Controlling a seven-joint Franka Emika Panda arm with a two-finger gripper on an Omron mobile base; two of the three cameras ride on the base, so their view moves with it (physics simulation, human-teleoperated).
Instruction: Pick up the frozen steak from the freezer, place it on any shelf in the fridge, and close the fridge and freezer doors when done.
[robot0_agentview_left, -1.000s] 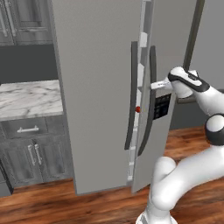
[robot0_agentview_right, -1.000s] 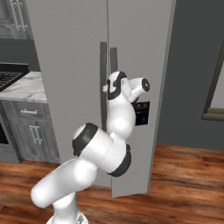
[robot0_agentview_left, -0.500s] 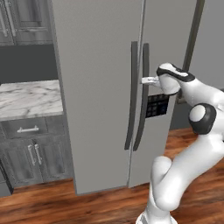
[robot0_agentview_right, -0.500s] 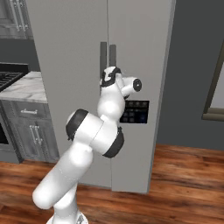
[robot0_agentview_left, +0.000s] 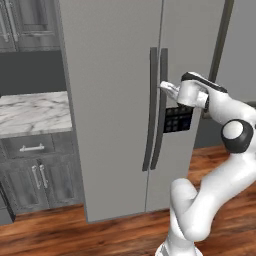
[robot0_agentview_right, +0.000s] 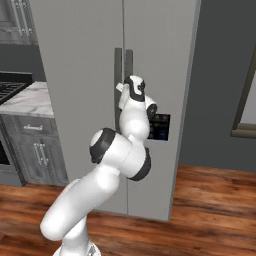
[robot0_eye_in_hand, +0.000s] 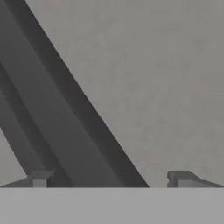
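Kitchen, both fridge doors (robot0_agentview_left: 115, 100) look shut; steak hidden inside, can't see it. My gripper (robot0_agentview_left: 167, 88) spread wide, grasping nothing, against right door handle (robot0_agentview_left: 161, 107). Best: push square, confirm sealed, then withdraw.

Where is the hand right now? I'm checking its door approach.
In the left base view the hand is open against the right door's handle, just above the dispenser panel.

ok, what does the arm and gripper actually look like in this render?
Glossy white rounded arm links with dark grey joint bands and caps. White hand. The gripper ends in two small, blocky grey fingertips. No cables or markings visible.
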